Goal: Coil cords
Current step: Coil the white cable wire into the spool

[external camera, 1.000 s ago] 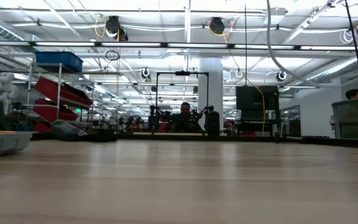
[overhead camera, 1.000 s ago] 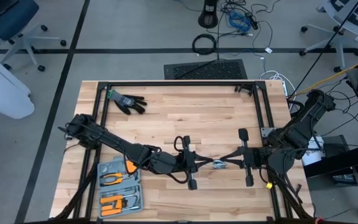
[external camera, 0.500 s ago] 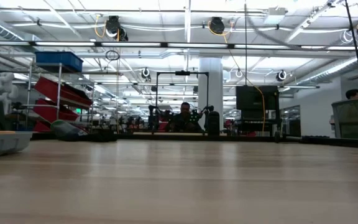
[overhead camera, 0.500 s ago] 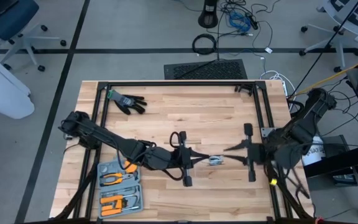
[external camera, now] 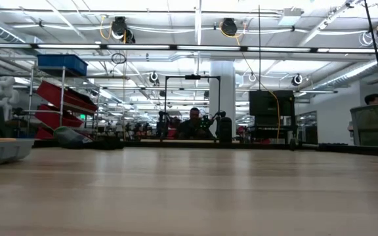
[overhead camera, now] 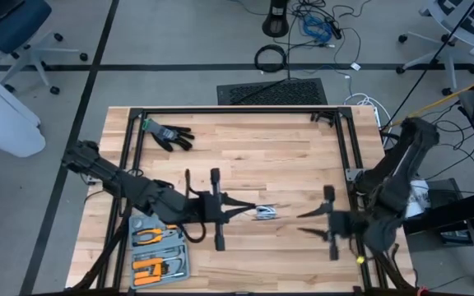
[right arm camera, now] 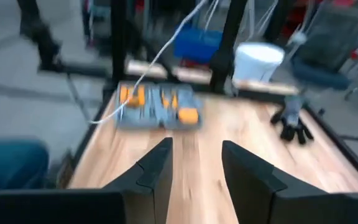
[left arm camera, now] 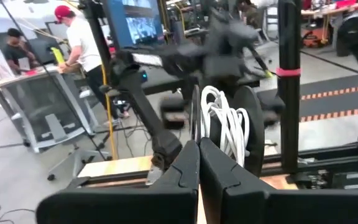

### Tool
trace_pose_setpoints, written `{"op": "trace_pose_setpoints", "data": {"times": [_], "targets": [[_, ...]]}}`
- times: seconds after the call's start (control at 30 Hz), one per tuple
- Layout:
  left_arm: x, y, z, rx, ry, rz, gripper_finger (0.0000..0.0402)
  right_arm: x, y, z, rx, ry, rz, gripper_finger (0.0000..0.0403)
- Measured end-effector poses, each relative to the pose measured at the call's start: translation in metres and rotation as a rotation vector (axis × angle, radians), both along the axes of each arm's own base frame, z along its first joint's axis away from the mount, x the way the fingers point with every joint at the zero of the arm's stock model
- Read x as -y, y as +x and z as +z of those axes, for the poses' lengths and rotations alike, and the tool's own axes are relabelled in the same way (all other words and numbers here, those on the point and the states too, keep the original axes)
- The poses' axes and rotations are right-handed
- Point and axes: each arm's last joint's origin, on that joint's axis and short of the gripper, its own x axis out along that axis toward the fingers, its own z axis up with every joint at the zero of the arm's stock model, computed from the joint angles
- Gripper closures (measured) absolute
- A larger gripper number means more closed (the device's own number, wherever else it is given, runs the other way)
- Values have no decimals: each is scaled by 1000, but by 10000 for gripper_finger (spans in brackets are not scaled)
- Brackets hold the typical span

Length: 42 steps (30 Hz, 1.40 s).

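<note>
- High view: left gripper [overhead camera: 249, 209] high over the table's [overhead camera: 286, 164] middle, fingers pinched together on the cords [overhead camera: 264, 212], a small pale bundle at the fingertips.
- Left wrist view: same bundle [left arm camera: 224, 126] seen as white loops wound against a dark round body, held just beyond the closed fingers [left arm camera: 180, 171], loops running along the finger line.
- Right gripper [overhead camera: 301, 223] near the table's right side, fingers spread apart and empty, clear of the bundle; right wrist view confirms a bare gap between its fingers [right arm camera: 157, 165].
- Key relation: bundle sits between the two grippers, touching the left one and apart from the right; lies toward the table's centre from the right gripper, roughly along the line joining both.
- Left arm plainly nearer, already in possession; any further winding or handover likely to need the right gripper reaching back toward centre.
- Elsewhere: black glove [overhead camera: 168, 134] at the far left of the table, tool tray [overhead camera: 156, 251] with orange-handled tools at the near left, both well apart from the work.
- Low view: tabletop with the tool tray and glove at the left, no arm visible.
</note>
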Motion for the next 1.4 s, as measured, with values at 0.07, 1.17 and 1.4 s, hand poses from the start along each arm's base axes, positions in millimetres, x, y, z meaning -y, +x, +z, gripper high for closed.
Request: {"op": "trace_pose_setpoints", "data": {"times": [0.07, 1.17, 1.4], "targets": [[0, -4, 4, 9, -3, 8, 401, -13, 13, -14, 64, 4, -38, 276], [-1, -10, 0, -50, 66, 165, 402, -45, 206, -130, 350, -145, -182, 252], [3, -13, -2, -64, 76, 155, 402, -56, 191, -127, 255, -265, -302, 257]]}}
